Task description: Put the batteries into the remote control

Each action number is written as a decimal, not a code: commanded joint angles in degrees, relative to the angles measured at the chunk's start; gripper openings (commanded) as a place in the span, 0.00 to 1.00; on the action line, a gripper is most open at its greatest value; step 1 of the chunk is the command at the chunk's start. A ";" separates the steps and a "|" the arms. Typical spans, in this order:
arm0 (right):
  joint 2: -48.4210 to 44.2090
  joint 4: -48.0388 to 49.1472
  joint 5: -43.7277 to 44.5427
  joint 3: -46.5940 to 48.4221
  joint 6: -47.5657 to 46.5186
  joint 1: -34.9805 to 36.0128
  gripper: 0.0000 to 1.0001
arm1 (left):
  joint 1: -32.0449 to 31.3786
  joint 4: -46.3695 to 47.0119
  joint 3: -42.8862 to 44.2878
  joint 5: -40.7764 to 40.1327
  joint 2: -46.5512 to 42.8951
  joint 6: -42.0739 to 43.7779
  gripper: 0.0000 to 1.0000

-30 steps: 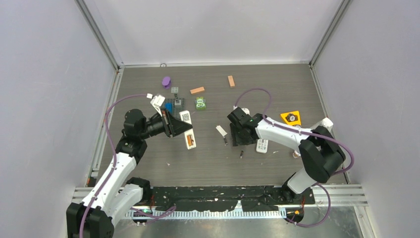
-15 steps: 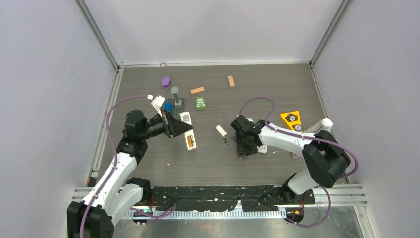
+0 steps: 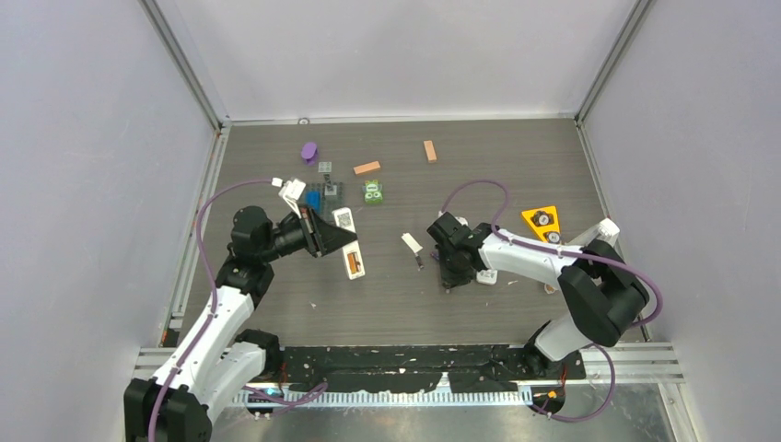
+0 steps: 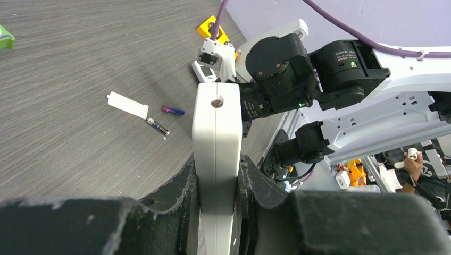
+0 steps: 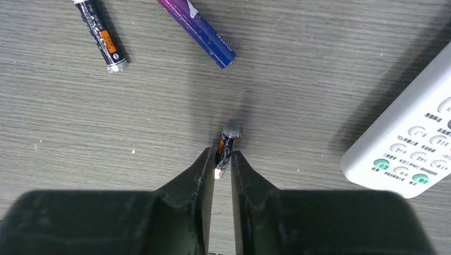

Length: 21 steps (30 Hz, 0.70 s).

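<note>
My left gripper (image 3: 339, 241) is shut on a white remote control (image 3: 353, 259) and holds it off the table; the remote's open bay shows orange. In the left wrist view the remote (image 4: 215, 127) stands edge-on between the jaws of the left gripper (image 4: 217, 172). My right gripper (image 5: 223, 159) is part open around a dark battery with an orange band (image 5: 227, 142), its tip down at the table. In the top view the right gripper (image 3: 451, 279) is right of a white battery cover (image 3: 412, 242). A dark battery (image 5: 101, 36) and a purple battery (image 5: 197, 26) lie loose beyond it.
A second white remote (image 5: 409, 154) lies just right of my right gripper. A yellow triangle (image 3: 542, 219) sits farther right. Two orange-tan blocks (image 3: 367, 168), a purple piece (image 3: 308, 151), a green toy (image 3: 372, 192) and small grey and blue parts (image 3: 322, 191) lie at the back.
My right gripper has moved toward the near edge and come down over the battery that lay alone on the table. The left arm and its remote have barely moved.
</note>
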 commanded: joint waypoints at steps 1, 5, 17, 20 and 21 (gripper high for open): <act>1.80 0.36 1.12 0.07 0.61 0.37 0.28 | 0.16 1.55 -0.24 -0.76 -1.37 -0.37 0.00; 2.78 1.01 0.04 -0.59 0.76 0.32 0.32 | 0.19 1.39 -0.08 -1.07 -1.45 -0.37 0.00; -7.43 12.33 -6.40 -1.76 -8.10 0.38 0.06 | 0.18 -0.71 1.29 -4.44 -2.81 0.60 0.00; -14.46 17.78 -12.98 -2.41 -12.07 0.34 0.05 | 0.14 1.62 0.95 -5.31 -2.27 -1.20 0.00; -15.63 20.64 -14.44 -2.58 -12.78 0.40 0.05 | 0.18 2.57 0.98 -5.43 -1.98 -2.02 0.00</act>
